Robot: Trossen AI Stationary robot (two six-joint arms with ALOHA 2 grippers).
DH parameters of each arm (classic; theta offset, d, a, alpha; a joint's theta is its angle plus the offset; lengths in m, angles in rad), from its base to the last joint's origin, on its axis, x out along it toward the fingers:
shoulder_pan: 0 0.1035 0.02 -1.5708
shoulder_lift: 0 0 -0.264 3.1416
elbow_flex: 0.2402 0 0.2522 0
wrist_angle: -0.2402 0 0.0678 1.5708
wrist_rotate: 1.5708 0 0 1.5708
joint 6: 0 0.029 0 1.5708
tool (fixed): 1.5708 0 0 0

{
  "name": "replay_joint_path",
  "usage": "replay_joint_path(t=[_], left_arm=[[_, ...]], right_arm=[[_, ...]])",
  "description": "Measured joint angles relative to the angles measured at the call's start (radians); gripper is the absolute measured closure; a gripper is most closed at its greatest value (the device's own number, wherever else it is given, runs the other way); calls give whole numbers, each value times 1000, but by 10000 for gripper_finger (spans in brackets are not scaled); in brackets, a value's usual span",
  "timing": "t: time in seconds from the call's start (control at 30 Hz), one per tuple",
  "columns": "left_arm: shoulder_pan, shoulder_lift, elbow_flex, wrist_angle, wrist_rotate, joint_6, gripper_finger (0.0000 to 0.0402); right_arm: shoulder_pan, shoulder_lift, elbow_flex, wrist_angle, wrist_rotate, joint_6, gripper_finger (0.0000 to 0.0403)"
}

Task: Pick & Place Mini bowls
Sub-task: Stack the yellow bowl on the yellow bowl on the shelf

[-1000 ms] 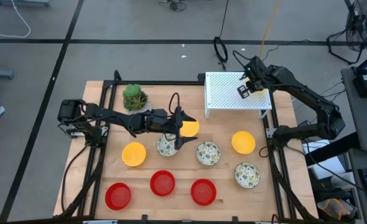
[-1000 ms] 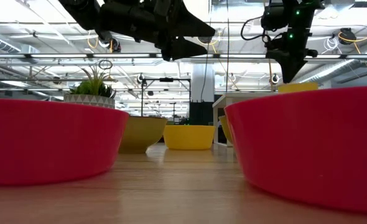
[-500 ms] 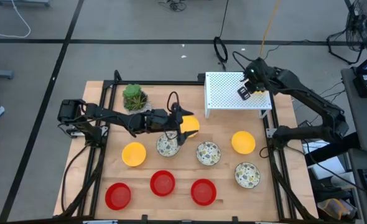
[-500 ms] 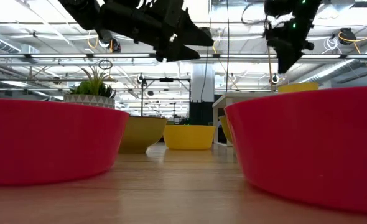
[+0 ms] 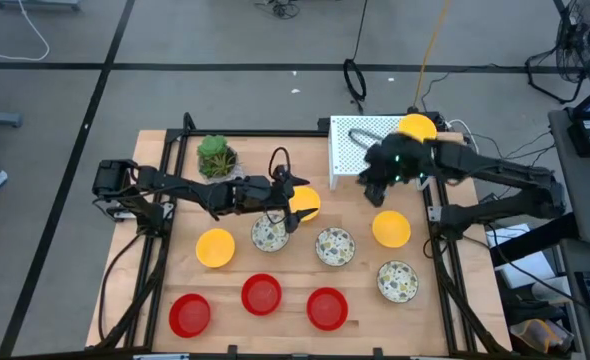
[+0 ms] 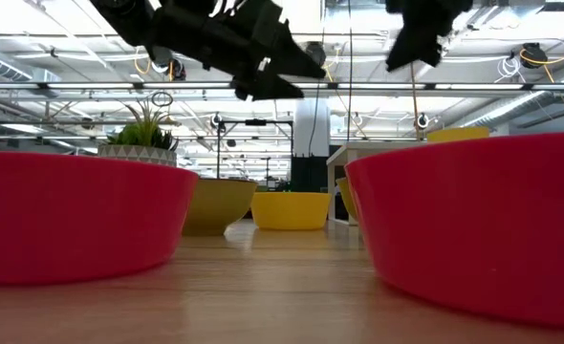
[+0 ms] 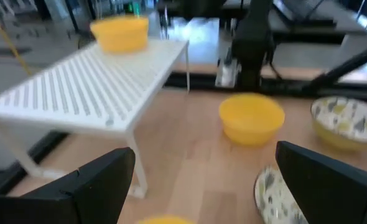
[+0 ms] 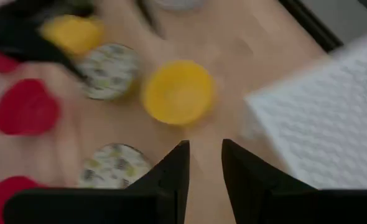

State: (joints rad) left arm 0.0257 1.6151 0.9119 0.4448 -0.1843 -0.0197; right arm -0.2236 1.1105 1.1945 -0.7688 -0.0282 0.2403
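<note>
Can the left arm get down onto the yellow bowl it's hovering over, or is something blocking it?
Probably yes. The left gripper hangs open right above the yellow bowl, with nothing between them. The speckled bowl sits close beside it, so one finger may brush it. The right gripper is off by the white rack.

My left gripper (image 5: 293, 203): jaws spread wide, arm stretched across mid-table.
My right gripper (image 8: 201, 163): fingers narrowly apart, seemingly empty.
</note>
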Motion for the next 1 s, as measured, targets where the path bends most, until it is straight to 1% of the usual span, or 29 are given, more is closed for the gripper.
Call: replay_joint_path(t=[0.1, 0.2, 0.33, 0.43, 0.57, 0.7, 0.9, 1.0], left_arm=[[0, 0, 0, -78, 1, -9, 11], [0, 0, 0, -133, 1, 37, 11], [0, 0, 0, -188, 2, 93, 11], [0, 0, 0, -203, 1, 99, 11], [0, 10, 0, -216, 1, 86, 11], [-1, 59, 1, -202, 3, 56, 11], [-2, 146, 49, -230, 4, -10, 12], [-1, 191, 106, -304, 4, -17, 12]], right_arm=[[85, -1, -38, 149, -1, -71, 323], [130, -1, -63, 246, 1, -180, 323], [156, -1, -100, 378, 1, -276, 323], [165, -1, -121, 466, 0, -324, 323], [168, -1, -162, 572, -2, -335, 323], [168, -2, -180, 601, -2, -331, 323], [168, -1, -186, 593, -3, -282, 323], [168, -1, -186, 582, -3, -279, 323]])
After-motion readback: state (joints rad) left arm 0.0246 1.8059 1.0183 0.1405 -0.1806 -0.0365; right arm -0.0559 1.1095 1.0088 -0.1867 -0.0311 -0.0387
